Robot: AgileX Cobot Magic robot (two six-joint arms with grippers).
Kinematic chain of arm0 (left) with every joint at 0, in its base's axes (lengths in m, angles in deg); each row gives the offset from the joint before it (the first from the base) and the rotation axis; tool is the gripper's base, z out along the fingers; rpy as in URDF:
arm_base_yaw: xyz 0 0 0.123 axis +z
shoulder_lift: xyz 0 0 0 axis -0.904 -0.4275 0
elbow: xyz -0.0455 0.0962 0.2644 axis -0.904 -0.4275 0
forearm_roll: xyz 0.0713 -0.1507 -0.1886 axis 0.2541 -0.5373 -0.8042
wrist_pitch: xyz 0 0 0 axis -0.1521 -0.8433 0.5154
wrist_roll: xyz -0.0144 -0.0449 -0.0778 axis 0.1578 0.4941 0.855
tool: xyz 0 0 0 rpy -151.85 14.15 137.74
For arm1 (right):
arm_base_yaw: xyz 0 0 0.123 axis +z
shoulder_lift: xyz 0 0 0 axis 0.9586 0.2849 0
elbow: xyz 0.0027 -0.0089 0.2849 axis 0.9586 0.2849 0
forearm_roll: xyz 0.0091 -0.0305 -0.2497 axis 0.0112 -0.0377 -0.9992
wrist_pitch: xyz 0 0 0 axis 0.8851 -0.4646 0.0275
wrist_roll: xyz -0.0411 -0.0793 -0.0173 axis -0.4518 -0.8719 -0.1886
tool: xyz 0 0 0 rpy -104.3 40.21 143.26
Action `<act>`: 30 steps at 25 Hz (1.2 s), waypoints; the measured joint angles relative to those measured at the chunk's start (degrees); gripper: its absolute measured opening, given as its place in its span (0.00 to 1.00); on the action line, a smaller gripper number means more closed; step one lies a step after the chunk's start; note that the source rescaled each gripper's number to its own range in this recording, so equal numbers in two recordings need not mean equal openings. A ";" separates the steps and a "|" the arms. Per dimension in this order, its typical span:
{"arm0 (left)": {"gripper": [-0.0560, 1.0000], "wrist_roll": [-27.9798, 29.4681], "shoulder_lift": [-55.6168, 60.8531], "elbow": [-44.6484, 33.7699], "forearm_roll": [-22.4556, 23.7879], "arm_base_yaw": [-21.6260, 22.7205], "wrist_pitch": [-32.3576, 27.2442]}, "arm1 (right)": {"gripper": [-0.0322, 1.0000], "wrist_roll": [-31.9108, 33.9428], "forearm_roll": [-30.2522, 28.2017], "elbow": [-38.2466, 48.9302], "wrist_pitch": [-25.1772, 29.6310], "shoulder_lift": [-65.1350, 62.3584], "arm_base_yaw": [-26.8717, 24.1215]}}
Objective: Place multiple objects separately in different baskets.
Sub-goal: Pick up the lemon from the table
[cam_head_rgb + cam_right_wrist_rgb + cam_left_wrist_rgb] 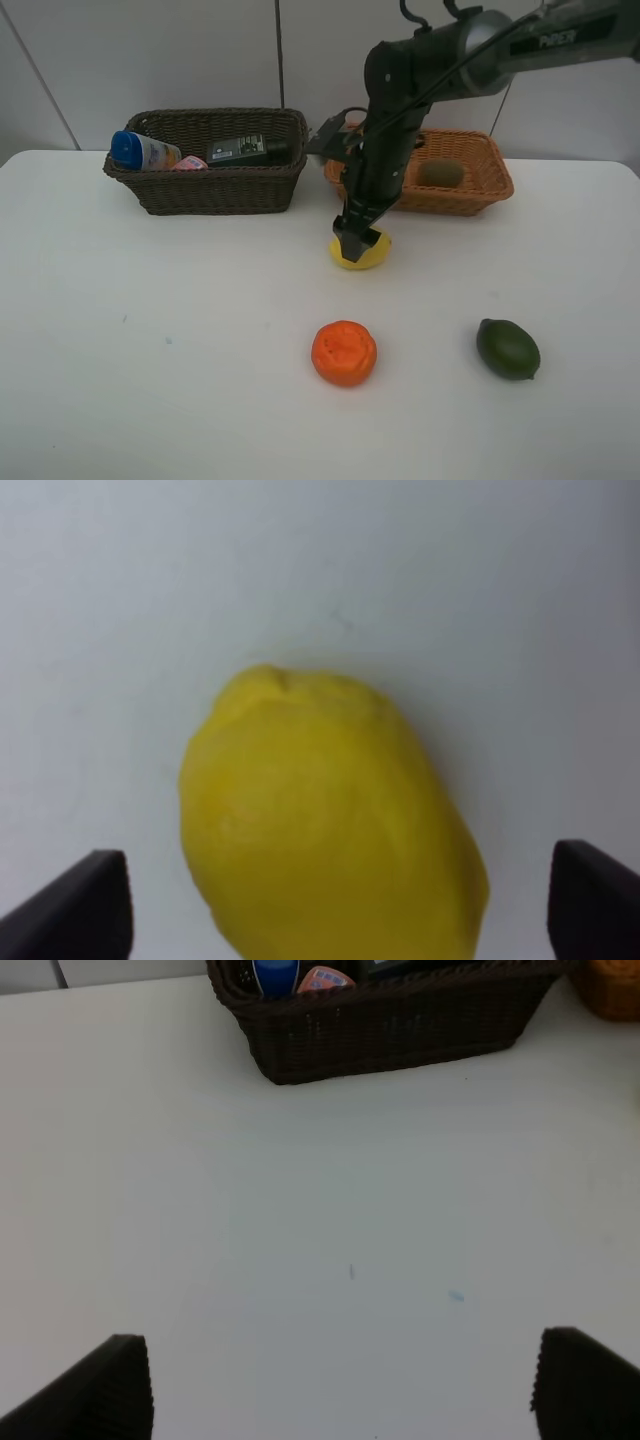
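Observation:
The yellow lemon lies on the white table in front of the light orange basket, which holds the brown kiwi. My right gripper is open and low over the lemon, with one finger on each side of it. The orange and the dark green fruit lie nearer the front. The dark brown basket holds the white bottle with blue cap, the pink tube and a black case. My left gripper is open and empty above bare table.
The right arm reaches in from the upper right, over the orange basket. In the left wrist view the dark basket stands well ahead of the fingers. A wall rises behind both baskets.

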 joint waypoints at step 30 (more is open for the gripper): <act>0.98 0.00 0.00 0.00 0.00 0.00 0.00 | 0.44 -0.12 -0.35 0.00 -2.45 5.88 -0.05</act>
